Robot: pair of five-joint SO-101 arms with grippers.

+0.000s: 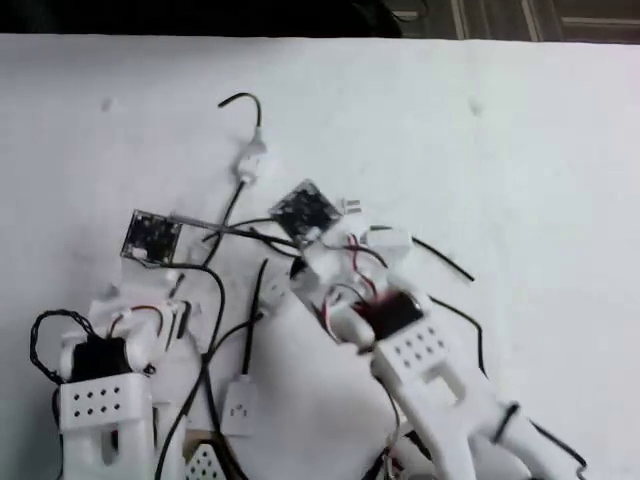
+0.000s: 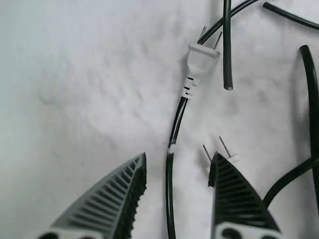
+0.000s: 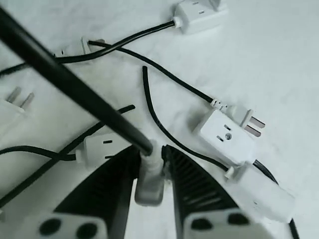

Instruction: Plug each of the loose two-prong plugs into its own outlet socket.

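HIGH: lone socket (image 1: 240,405) between the arms, apart from the cords' tangle | LEFT WRIST: left gripper (image 2: 179,162) spread wide; two-prong plug (image 2: 201,60) lying free on the table (image 2: 75,74) beyond the fingertips | RIGHT WRIST: right gripper (image 3: 152,162) clamped on a white cord end (image 3: 148,181); socket block (image 3: 225,137) near | HANDLING: probably light and rigid, with a springy cord; pinch the flat sides behind the prongs.

White table (image 1: 540,130), dark backdrop (image 1: 200,15) beyond

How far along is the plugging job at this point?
Done: no plug looks seated yet. In hand: the right gripper is shut on a white plug. Left: the left gripper is open near a loose plug, and the outlet socket has empty slots.
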